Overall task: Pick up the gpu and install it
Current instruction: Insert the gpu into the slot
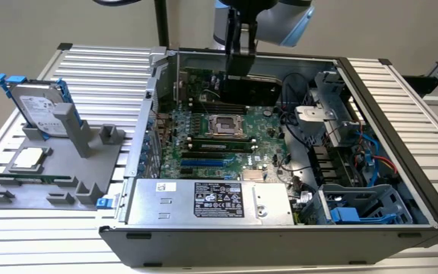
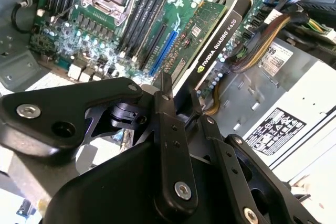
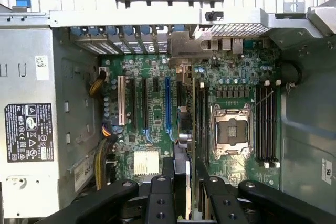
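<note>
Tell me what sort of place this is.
Probably a computer-assembly test bench: an open black desktop case on a ribbed metal table, beside a grey parts fixture holding a silver hard drive.

1. The gripper (image 2: 178,98) is matte black, built of flat linkage bars.
2. Silver screw heads dot the links.
3. In the exterior view, the arm (image 1: 268,17) has a silver body with a light blue cap at its 3 o'clock side.

Robotics lab; opened computer case (image 1: 401,142)
</note>
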Robot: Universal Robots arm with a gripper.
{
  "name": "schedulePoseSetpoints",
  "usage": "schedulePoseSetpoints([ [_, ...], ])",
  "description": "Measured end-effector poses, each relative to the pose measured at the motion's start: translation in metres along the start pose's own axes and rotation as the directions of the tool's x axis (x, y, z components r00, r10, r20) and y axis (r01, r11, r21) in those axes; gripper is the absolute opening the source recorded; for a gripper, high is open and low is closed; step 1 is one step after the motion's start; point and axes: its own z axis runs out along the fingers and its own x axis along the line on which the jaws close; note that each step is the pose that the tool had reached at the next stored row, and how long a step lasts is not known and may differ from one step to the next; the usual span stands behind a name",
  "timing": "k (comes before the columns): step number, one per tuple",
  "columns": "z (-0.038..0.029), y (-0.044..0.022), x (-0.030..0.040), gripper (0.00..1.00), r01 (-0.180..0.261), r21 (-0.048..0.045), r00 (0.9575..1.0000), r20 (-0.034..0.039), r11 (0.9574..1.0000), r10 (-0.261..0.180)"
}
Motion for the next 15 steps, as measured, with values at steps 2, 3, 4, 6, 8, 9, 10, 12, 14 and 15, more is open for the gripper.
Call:
schedulePoseSetpoints([
  [2, -0.0001, 0.0000, 0.0000, 0.00, 0.004, -0.0002, 1.0000, -0.0002, 1.0000, -0.004],
  [3, 0.0000, 0.0000, 0.0000, 0.00, 0.005, -0.0002, 1.0000, -0.0002, 1.0000, -0.005],
  [4, -0.0001, 0.0000, 0.0000, 0.00, 0.005, -0.0002, 1.0000, -0.0002, 1.0000, -0.005],
  [6, 0.0000, 0.0000, 0.0000, 0.00, 0.006, -0.0002, 1.0000, -0.0002, 1.0000, -0.006],
  [8, 0.0001, 0.0000, 0.0000, 0.00, 0.007, -0.0002, 1.0000, -0.0002, 1.0000, -0.007],
  [9, 0.0004, 0.0000, 0.0000, 0.00, 0.009, -0.0002, 1.0000, 0.0000, 1.0000, -0.009],
  [10, 0.0007, 0.0000, 0.0000, 0.00, 0.010, -0.0002, 1.0000, 0.0000, 1.0000, -0.010],
  [12, 0.0019, -0.0001, 0.0000, 0.00, 0.011, 0.0021, 0.9999, 0.0000, 0.9999, -0.011],
  [14, 0.0035, -0.0001, 0.0000, 0.00, 0.013, 0.0103, 0.9999, 0.0000, 0.9999, -0.013],
  [15, 0.0043, -0.0001, 0.0000, 0.00, 0.017, 0.0162, 0.9999, -0.0002, 0.9997, -0.017],
])
